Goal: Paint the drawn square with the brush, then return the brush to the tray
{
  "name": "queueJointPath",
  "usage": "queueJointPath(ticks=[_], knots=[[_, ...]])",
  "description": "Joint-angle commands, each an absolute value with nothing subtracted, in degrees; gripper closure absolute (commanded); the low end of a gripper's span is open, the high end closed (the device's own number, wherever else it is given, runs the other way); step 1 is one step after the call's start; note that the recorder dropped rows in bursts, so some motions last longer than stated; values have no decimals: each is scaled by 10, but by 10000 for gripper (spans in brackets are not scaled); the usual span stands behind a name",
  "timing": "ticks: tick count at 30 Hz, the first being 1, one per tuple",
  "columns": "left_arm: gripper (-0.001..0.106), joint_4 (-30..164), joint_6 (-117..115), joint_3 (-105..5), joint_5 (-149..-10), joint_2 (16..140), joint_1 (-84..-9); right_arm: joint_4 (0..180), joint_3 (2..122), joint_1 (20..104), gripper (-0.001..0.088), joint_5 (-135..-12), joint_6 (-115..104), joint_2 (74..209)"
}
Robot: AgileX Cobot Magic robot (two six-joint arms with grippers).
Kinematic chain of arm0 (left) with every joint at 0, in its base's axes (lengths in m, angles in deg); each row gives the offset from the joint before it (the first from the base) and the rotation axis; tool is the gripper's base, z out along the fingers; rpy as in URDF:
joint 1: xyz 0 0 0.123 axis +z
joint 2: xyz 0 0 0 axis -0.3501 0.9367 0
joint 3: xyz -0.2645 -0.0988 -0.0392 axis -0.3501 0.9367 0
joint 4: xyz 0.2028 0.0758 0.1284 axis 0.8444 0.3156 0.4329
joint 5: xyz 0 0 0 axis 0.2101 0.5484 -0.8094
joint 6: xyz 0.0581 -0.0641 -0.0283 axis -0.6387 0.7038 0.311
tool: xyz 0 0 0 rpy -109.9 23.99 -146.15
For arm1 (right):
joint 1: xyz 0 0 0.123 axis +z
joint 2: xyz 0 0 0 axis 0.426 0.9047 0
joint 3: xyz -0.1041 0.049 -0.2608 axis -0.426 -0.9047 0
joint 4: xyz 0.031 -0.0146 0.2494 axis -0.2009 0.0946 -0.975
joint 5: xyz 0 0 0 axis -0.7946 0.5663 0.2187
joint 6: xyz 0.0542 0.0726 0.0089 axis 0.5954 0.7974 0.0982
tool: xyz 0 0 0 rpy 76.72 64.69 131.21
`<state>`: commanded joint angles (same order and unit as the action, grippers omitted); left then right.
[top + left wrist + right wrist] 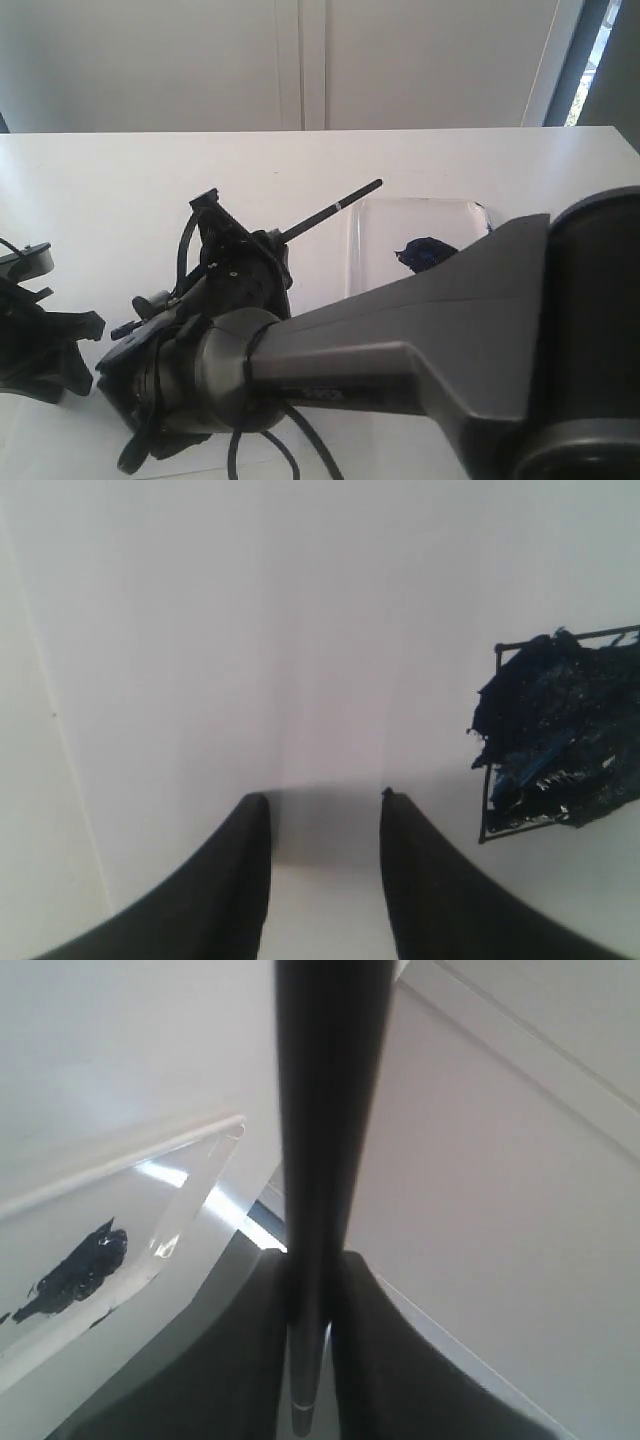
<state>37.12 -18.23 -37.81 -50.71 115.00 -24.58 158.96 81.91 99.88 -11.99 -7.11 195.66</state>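
Right gripper (312, 1300) pinching brush (335, 207) by handle, free end angled up toward tray (390, 225); bristles hidden. Left gripper (323, 810) spread, empty, idle near drawn square (560, 745). Square mostly smeared dark blue, painting likely near done. Tray close for return.

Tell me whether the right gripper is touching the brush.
Touching. In the right wrist view the right gripper clamps the brush between its fingers, with no gap on either side.
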Motion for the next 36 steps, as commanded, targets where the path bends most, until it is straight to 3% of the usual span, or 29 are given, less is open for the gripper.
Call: queueJointPath(ticks=[12,36], knots=[[624,358,-192,-378,-507,1150,-246,1459,725,988,868,-120,-89,1885],[624,357,-198,-378,-498,1150,-246,1558,718,988,868,-120,-58,1986]])
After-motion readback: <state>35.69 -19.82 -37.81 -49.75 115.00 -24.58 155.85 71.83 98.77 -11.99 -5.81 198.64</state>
